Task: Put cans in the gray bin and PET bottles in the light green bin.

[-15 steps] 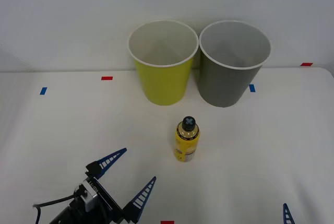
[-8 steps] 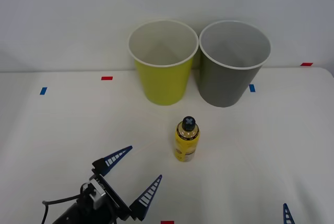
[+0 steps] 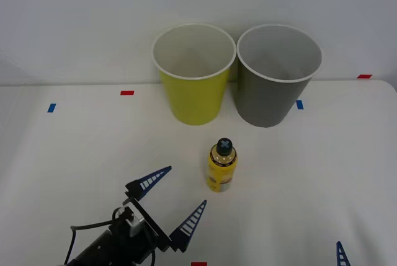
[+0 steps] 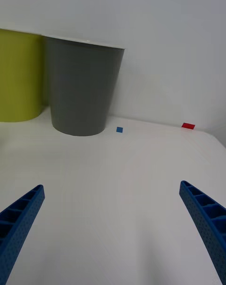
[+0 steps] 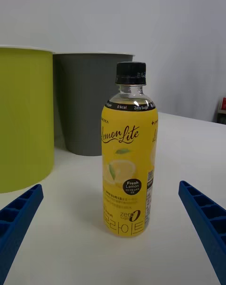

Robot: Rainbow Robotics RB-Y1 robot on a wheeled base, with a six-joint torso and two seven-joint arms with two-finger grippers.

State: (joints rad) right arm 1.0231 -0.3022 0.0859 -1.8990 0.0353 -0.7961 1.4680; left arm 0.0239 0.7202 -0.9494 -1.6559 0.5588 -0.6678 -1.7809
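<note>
A small yellow PET bottle (image 3: 222,165) (image 5: 128,155) with a dark cap stands upright at the table's middle. Behind it stand the light green bin (image 3: 193,74) (image 5: 23,118) on the left and the gray bin (image 3: 277,74) (image 4: 83,85) (image 5: 89,101) on the right, touching side by side. My left gripper (image 3: 173,201) (image 5: 113,240) is open, held above the table to the front left of the bottle, pointing at it with nothing between its fingers. My right gripper (image 4: 113,228) is open at the front right edge, one fingertip (image 3: 340,253) showing there.
Small red and blue tape marks (image 3: 126,92) (image 3: 299,104) dot the white table (image 3: 322,173). A white wall rises just behind the bins. Free room lies on both sides of the bottle.
My left gripper has moved forward and to the right, closer to the bottle, still open. The bottle, the bins and the right arm have not moved.
</note>
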